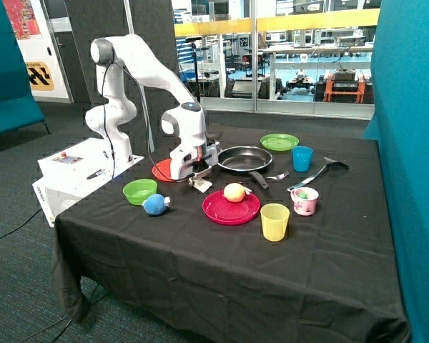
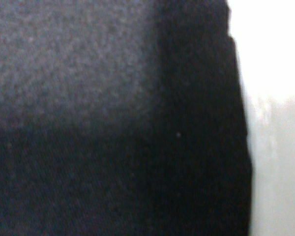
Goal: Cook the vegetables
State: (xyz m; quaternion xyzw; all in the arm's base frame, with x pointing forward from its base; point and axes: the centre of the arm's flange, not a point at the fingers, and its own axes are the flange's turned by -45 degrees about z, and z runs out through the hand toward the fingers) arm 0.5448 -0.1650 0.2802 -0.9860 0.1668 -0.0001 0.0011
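My gripper point(image 1: 197, 179) is low over the black tablecloth, between the black frying pan point(image 1: 244, 158) and an orange-red plate point(image 1: 161, 170). A whitish flat piece shows right under the gripper's tip on the cloth. Whether it is held cannot be told. In the wrist view the camera is very close to the cloth, and a whitish surface point(image 2: 275, 123) fills one edge. The pan looks empty.
A red plate point(image 1: 230, 207) holds a round yellow-pink fruit point(image 1: 234, 192). Around it stand a green bowl point(image 1: 139, 191), a blue ball point(image 1: 155, 205), a yellow cup point(image 1: 274, 221), a pink cup point(image 1: 304, 201), a blue cup point(image 1: 302, 158), a green plate point(image 1: 279, 141), a spatula point(image 1: 318, 174) and a fork point(image 1: 277, 176).
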